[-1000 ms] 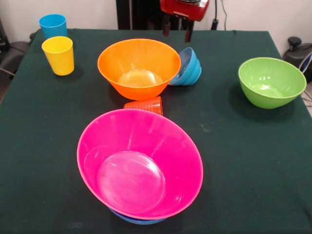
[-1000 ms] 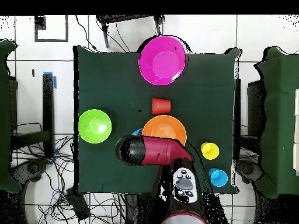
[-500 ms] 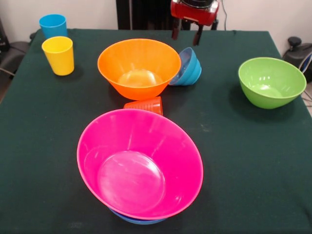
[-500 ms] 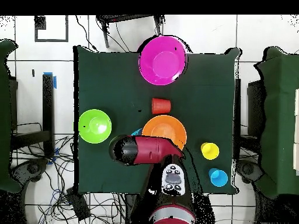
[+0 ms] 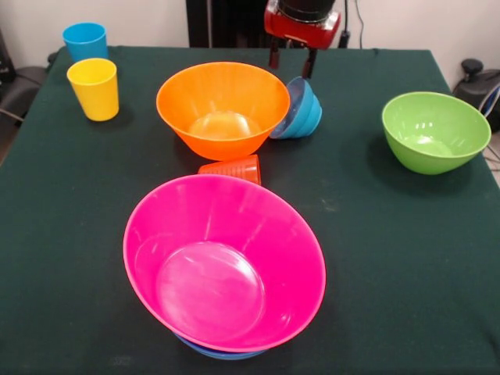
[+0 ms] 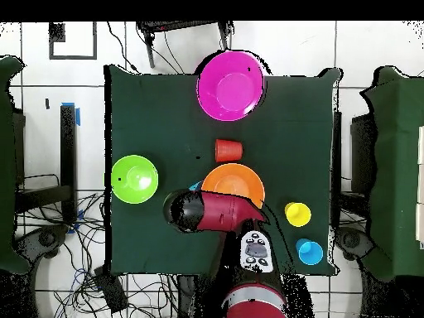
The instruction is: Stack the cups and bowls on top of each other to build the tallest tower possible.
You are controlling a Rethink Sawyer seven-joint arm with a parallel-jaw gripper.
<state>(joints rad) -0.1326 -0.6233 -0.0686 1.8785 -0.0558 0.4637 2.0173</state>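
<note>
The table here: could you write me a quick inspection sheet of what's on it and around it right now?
Surface: table under a dark green cloth.
Job's things: pink bowl nested on a blue bowl, rim showing beneath; orange bowl upright; orange-red cup on its side between them; tilted blue bowls against the orange bowl; green bowl apart; yellow cup and blue cup upright at a corner.
Clutter: nothing seen.
Gripper: gripper open, holding nothing, above the tilted blue bowls.
Cables: tangle of cables on the floor.
Surroundings: tiled floor.
</note>
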